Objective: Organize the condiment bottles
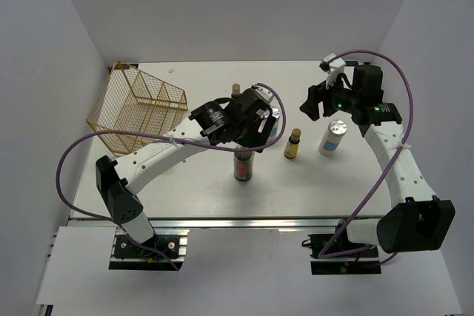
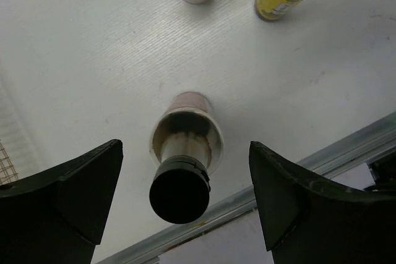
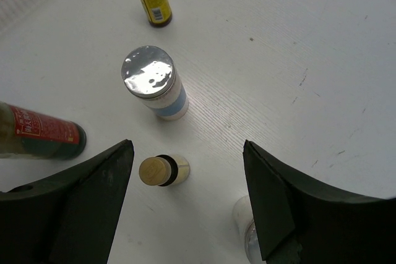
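Observation:
The larger black-capped bottle (image 1: 243, 164) stands upright near the table's middle front. My left gripper (image 1: 257, 125) hovers above it, open; in the left wrist view the cap (image 2: 179, 191) sits between the spread fingers, untouched. A dark amber bottle (image 1: 292, 143) and a white silver-capped bottle (image 1: 332, 137) stand to its right. A second amber bottle (image 1: 236, 92) stands behind the left gripper. A second white bottle (image 3: 154, 85) is mostly hidden under the left gripper in the top view. My right gripper (image 1: 317, 103) is open and empty, high above the amber bottle (image 3: 162, 171).
A gold wire basket (image 1: 137, 109) lies tilted at the back left. The table's metal front edge (image 2: 322, 159) runs close in front of the black-capped bottle. White walls enclose the table on three sides.

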Controlling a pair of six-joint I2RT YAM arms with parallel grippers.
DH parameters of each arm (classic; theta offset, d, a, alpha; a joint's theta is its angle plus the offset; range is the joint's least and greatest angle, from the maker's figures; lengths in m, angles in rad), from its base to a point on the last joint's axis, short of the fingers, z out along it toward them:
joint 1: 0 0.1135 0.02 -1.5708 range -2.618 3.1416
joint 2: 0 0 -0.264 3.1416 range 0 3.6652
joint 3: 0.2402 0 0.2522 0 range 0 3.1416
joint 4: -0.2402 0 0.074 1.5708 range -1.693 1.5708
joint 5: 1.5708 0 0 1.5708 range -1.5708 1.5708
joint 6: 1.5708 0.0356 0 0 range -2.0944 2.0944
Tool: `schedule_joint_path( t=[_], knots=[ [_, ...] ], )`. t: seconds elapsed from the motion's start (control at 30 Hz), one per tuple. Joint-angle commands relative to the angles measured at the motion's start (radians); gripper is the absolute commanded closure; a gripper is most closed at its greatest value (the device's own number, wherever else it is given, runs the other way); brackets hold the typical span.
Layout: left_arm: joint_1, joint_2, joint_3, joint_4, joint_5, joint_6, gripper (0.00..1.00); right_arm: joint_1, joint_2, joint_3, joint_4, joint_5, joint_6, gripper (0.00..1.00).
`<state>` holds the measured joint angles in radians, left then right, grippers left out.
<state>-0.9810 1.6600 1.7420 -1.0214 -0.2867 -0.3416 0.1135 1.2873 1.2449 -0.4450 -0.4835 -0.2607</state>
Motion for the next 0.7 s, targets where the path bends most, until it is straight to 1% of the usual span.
schedule_joint_path(
  t=[0.0,0.13,0.2,0.33,0.43,0.5,0.67],
  knots=[
    [-0.001,-0.023,-0.004,0.01,-0.075,-0.014,0.08,0.002,-0.029,-0.015,0.028,0.008,0.012,0.23],
    [-0.001,-0.013,-0.016,0.027,-0.072,-0.014,0.2,0.003,-0.031,-0.024,0.032,0.022,0.011,0.23],
    [-0.001,-0.009,-0.032,0.035,-0.068,-0.019,0.22,0.002,-0.032,-0.025,0.031,0.028,0.008,0.23],
    [-0.001,-0.017,-0.052,0.035,-0.054,-0.031,0.23,0.002,-0.031,-0.025,0.034,0.039,0.006,0.23],
    [-0.001,-0.017,-0.055,0.018,-0.057,-0.037,0.2,0.0,-0.028,-0.025,0.037,0.04,0.005,0.23],
    [-0.001,-0.019,-0.059,0.015,-0.065,-0.04,0.19,0.0,-0.026,-0.028,0.042,0.04,0.006,0.23],
    [-0.001,-0.011,-0.062,0.021,-0.075,-0.04,0.24,0.0,-0.022,-0.028,0.042,0.042,0.005,0.23]
  ],
)
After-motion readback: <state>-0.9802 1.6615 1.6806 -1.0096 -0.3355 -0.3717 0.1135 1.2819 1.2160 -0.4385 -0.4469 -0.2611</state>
